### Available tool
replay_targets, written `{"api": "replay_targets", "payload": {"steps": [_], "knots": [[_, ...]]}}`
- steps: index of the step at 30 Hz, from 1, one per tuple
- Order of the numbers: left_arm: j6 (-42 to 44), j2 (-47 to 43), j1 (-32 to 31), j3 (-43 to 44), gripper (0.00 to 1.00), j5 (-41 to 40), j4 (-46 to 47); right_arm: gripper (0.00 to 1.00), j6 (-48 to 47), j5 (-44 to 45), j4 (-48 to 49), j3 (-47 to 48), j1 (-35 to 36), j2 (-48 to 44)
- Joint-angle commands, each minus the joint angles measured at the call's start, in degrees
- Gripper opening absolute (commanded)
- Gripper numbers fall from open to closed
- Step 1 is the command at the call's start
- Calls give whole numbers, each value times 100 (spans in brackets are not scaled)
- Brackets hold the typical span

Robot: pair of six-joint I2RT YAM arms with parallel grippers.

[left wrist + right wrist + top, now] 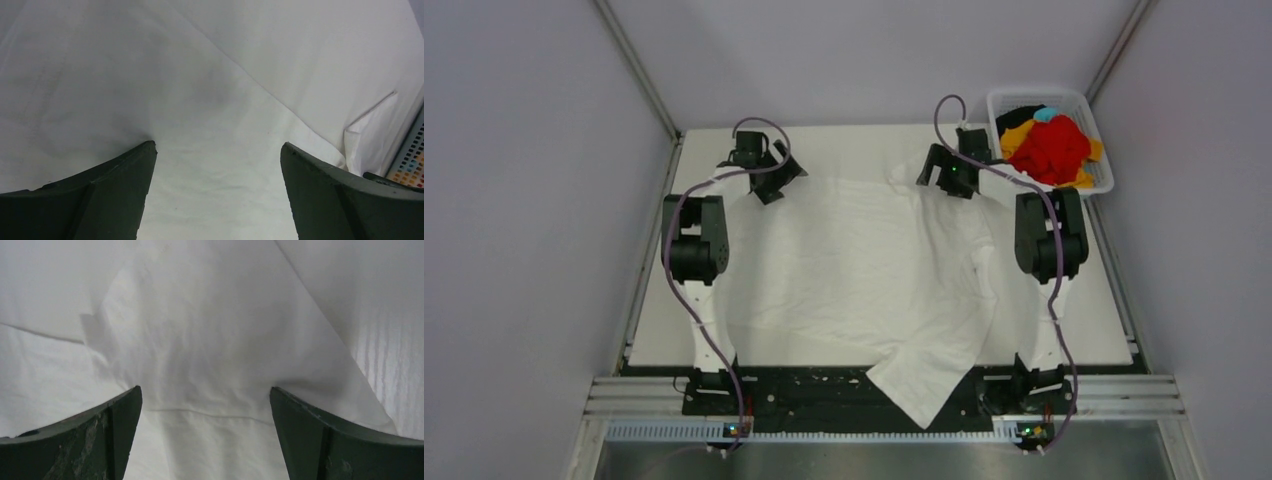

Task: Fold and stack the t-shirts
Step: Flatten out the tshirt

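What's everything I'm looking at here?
Large white cloth t-shirt: one, white, spread on the table, a corner overhanging the near edge.
White plastic mesh basket: one, white, table's far right corner.
Crumpled cloth shirts: about four, red, yellow-orange, black, light blue, heaped in the basket.
Flat table: one, white, under everything.
Left arm, right arm: two, black, either side.
Left end effector, right end effector: two, black, open, above the white t-shirt.
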Motion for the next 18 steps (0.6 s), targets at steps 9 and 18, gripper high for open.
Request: {"api": "replay_targets", "payload": {"steps": [9, 18], "knots": [[-353, 753, 347, 708, 99, -137, -33, 99, 166, -159, -163, 1392, -221, 1137], [-608, 1317, 672, 1551, 99, -270, -660, 99, 421, -86, -773, 3098, -380, 2375]]}}
